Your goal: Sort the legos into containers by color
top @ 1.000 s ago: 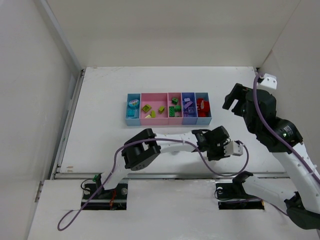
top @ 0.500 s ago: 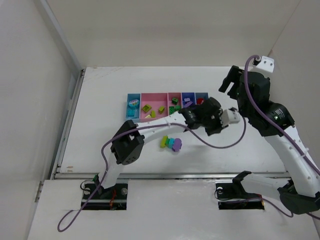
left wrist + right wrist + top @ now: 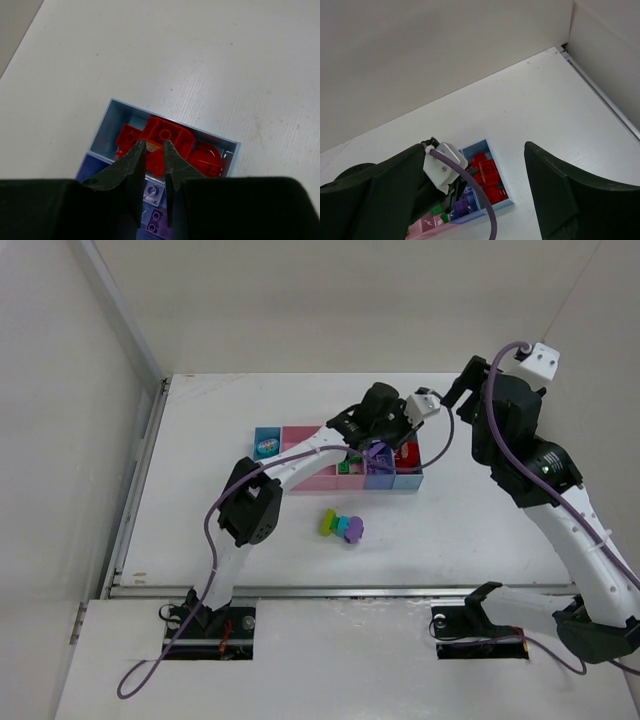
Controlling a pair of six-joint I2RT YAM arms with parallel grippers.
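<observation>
Left claw (image 3: 153,143) poised above the right end of the row of bins (image 3: 259,434), tips slightly apart. Hanging over the red legos (image 3: 167,134) in the end light-blue bin (image 3: 104,131), close to the wall shared with the purple-blue bin (image 3: 95,167). Most likely a red brick pinched between those tips; a red piece visible there. Right claw (image 3: 475,146) spread wide and empty, held high just beyond that same right end. On the near side of the row, well apart from it: three loose legos (image 3: 342,527), lime, cyan and purple, bunched together on the worktop (image 3: 250,400), not yet sorted.

Likely trouble from here:

- Dropping straight down with tips nearly shut: ramming the heaped red pile, and shoving or tipping the whole joined row.
- Letting go so near the dividing wall: any small brick liable to bounce into the purple-blue bin, the wrong colour.
- Crowding at the right end of the row, with both arms gathered there. Swinging either one without lifting clear first would risk knocking wrists, or catching the cable (image 3: 489,205) looped above the bins and dragging the row.
- Reaching back to the near side of the row with a low forearm: apt to scatter the loose three.
</observation>
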